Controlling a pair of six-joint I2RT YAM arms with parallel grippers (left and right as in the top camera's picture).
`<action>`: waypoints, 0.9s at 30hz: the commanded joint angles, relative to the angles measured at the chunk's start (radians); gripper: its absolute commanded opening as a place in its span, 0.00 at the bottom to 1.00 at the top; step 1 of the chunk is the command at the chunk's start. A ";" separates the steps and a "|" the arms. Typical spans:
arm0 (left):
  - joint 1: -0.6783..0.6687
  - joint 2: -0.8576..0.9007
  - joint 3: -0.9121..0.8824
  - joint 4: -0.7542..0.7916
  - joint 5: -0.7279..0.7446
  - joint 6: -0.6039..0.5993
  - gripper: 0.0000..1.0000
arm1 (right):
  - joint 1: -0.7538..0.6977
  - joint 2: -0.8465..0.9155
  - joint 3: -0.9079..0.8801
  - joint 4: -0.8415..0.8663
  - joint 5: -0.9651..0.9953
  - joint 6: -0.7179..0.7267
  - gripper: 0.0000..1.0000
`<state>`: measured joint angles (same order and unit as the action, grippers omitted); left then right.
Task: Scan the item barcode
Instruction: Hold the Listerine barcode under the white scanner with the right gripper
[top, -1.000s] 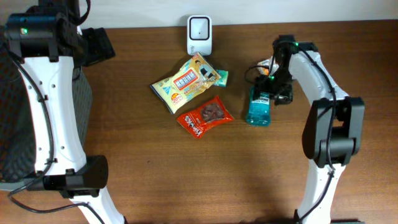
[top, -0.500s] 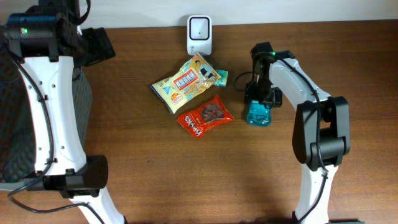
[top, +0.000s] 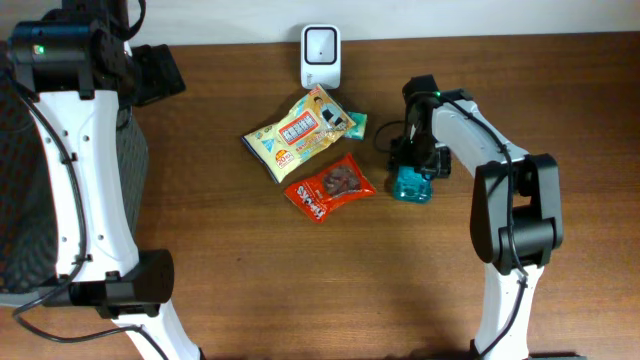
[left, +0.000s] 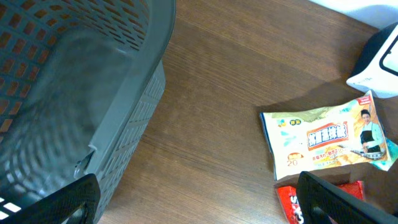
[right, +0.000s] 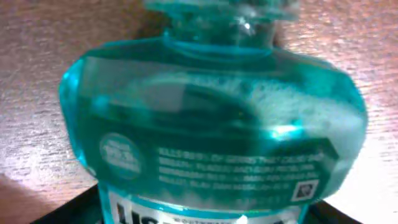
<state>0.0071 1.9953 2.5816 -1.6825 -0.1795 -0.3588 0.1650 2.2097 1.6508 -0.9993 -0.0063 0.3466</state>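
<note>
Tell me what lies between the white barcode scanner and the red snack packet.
In the overhead view, a yellow printed snack packet lies between the white barcode scanner and the red snack packet.

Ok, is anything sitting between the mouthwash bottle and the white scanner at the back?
Nearly. The small teal packet at the right end of the yellow snack bag lies close to the straight line from the mouthwash bottle to the white scanner. Lifted, the bottle would likely pass over it.
</note>
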 joint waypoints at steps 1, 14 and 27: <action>0.003 -0.019 0.002 0.001 0.000 0.005 0.99 | -0.001 0.006 -0.011 0.010 -0.013 0.007 0.71; 0.003 -0.019 0.002 0.001 0.000 0.005 0.99 | 0.084 0.003 0.223 0.549 -0.274 0.156 0.56; 0.003 -0.019 0.002 0.001 0.000 0.005 0.99 | 0.188 0.106 0.292 0.980 0.014 0.582 0.45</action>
<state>0.0071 1.9953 2.5816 -1.6829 -0.1795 -0.3588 0.3531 2.2745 1.8668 0.0017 -0.0216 0.9207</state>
